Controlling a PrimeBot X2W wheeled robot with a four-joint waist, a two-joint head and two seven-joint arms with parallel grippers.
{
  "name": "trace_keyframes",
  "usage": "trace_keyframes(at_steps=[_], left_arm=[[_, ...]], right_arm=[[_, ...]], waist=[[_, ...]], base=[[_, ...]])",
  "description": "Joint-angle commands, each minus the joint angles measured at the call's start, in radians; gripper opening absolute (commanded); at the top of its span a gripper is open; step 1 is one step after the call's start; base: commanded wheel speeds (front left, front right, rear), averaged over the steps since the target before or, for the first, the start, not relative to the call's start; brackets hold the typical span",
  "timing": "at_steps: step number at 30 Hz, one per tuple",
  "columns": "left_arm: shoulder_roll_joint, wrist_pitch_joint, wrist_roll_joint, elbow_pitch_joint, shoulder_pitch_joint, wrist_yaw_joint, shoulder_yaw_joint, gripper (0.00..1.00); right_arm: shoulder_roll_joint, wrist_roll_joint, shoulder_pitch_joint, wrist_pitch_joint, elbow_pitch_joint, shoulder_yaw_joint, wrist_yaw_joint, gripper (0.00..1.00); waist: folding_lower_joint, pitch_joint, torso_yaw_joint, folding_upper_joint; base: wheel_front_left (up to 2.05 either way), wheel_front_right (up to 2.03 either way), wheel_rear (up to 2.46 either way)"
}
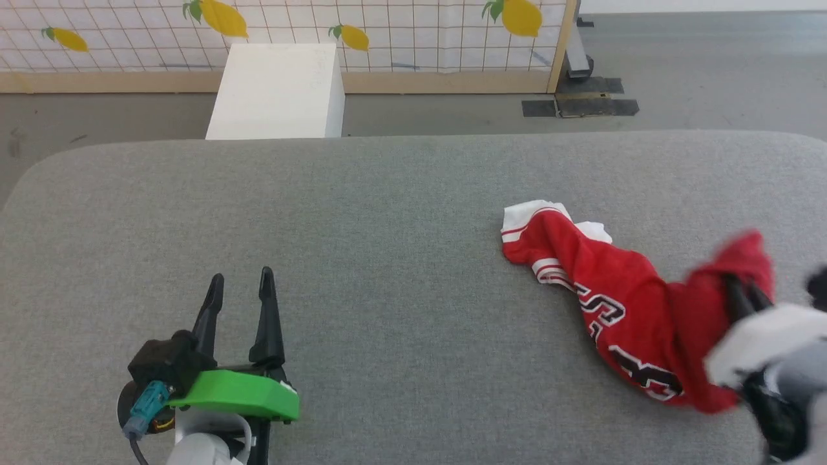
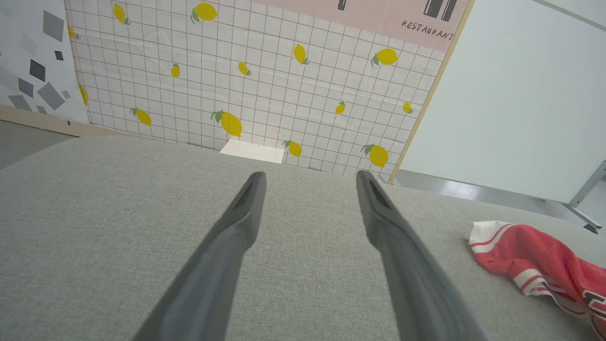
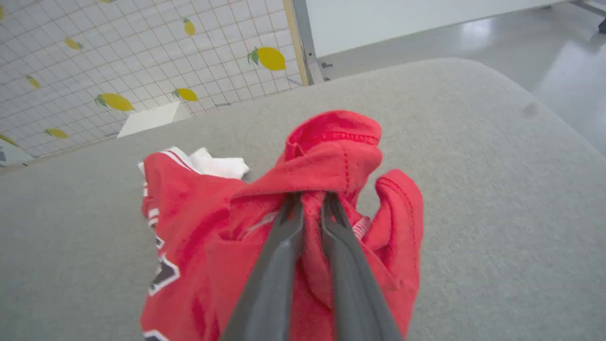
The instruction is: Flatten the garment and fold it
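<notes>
The garment point(image 1: 620, 303) is a red jersey with white trim and black lettering, lying crumpled at the right of the grey table. My right gripper point(image 1: 743, 287) is shut on a bunched red fold of it; in the right wrist view the two fingers pinch the cloth point(image 3: 326, 156) near the hem, and that part is lifted. A white-trimmed sleeve of the garment point(image 2: 530, 258) shows at the right of the left wrist view. My left gripper point(image 1: 240, 279) stands open over bare table at the lower left, far from the garment, nothing between its fingers point(image 2: 246, 208).
The grey padded table point(image 1: 387, 226) has rounded corners and its far edge runs across the upper head view. Beyond it stand a white box point(image 1: 278, 90) on the floor and a lemon-patterned screen point(image 1: 291, 32) with a wooden frame.
</notes>
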Motion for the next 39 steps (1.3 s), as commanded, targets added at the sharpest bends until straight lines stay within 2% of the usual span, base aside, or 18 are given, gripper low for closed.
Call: trace_keyframes(at_steps=[1, 4, 8, 12, 15, 16, 17, 19, 22, 26, 29, 34, 39], left_arm=[[-0.003, -0.005, -0.004, 0.004, 0.003, -0.003, 0.004, 1.00], [-0.003, -0.005, -0.005, 0.007, 0.004, -0.003, 0.001, 1.00], [-0.003, -0.005, -0.010, 0.008, 0.002, -0.003, -0.007, 1.00], [-0.003, -0.005, -0.016, 0.009, -0.001, -0.002, -0.016, 1.00], [-0.003, -0.005, -0.019, 0.008, 0.002, 0.001, -0.014, 1.00], [-0.003, -0.005, -0.018, 0.009, 0.003, 0.001, -0.014, 1.00], [-0.003, -0.005, -0.018, 0.009, 0.004, 0.001, -0.012, 1.00], [-0.003, -0.005, -0.018, 0.009, 0.006, 0.002, -0.009, 1.00], [-0.003, -0.005, -0.012, 0.013, 0.012, 0.000, -0.004, 1.00], [-0.003, -0.005, -0.008, 0.016, 0.015, -0.006, -0.009, 1.00], [-0.003, -0.005, -0.008, 0.018, 0.009, -0.012, -0.025, 1.00], [-0.003, -0.005, -0.007, 0.033, -0.043, -0.034, -0.116, 1.00], [-0.003, 0.009, -0.016, 0.109, -0.164, -0.063, -0.316, 1.00]], right_arm=[[0.003, 0.010, -0.011, -0.009, -0.056, 0.077, -0.001, 0.00], [0.003, 0.028, 0.012, 0.012, -0.174, 0.310, -0.001, 0.00], [0.003, 0.034, 0.063, 0.089, -0.217, 0.579, -0.001, 0.00], [0.003, 0.004, 0.114, 0.200, -0.160, 0.736, -0.001, 0.00], [0.003, 0.000, 0.147, 0.287, -0.112, 0.783, -0.001, 0.00], [0.003, 0.001, 0.152, 0.297, -0.111, 0.789, -0.001, 0.50], [0.003, 0.008, 0.155, 0.289, -0.119, 0.780, -0.001, 1.00], [0.003, 0.026, 0.153, 0.247, -0.144, 0.753, -0.001, 1.00], [0.003, 0.049, 0.132, 0.096, -0.207, 0.664, -0.001, 1.00], [0.003, 0.055, 0.112, -0.116, -0.248, 0.510, -0.001, 1.00], [0.003, 0.023, 0.114, -0.214, -0.223, 0.368, -0.001, 1.00], [0.003, -0.015, 0.132, -0.264, -0.153, 0.215, -0.001, 1.00], [0.003, -0.028, 0.141, -0.300, -0.090, 0.144, -0.001, 1.00]], waist=[[0.0000, -0.006, 0.003, 0.0000], [0.0000, -0.012, 0.009, 0.0000], [0.0000, -0.013, 0.022, 0.0000], [0.0000, -0.009, 0.040, 0.0000], [0.0000, -0.006, 0.046, 0.0000], [0.0000, -0.005, 0.047, 0.0000], [0.0000, -0.004, 0.047, 0.0000], [0.0000, -0.004, 0.045, 0.0000], [0.0000, -0.010, 0.032, 0.0000], [0.0000, -0.022, 0.007, 0.0000], [0.0000, -0.024, -0.013, 0.0000], [0.0000, -0.013, -0.052, 0.0000], [0.0000, 0.014, -0.093, 0.0000]], base=[[0.00, 0.00, 0.00], [0.00, 0.00, 0.00], [0.00, 0.00, 0.00], [0.00, 0.00, 0.00], [0.00, 0.00, 0.00], [0.00, 0.00, 0.00], [0.00, 0.00, 0.00], [0.00, 0.00, 0.00], [0.00, 0.00, 0.00], [0.00, 0.00, 0.00], [0.00, 0.00, 0.00], [0.00, 0.00, 0.00], [0.00, 0.00, 0.00]])
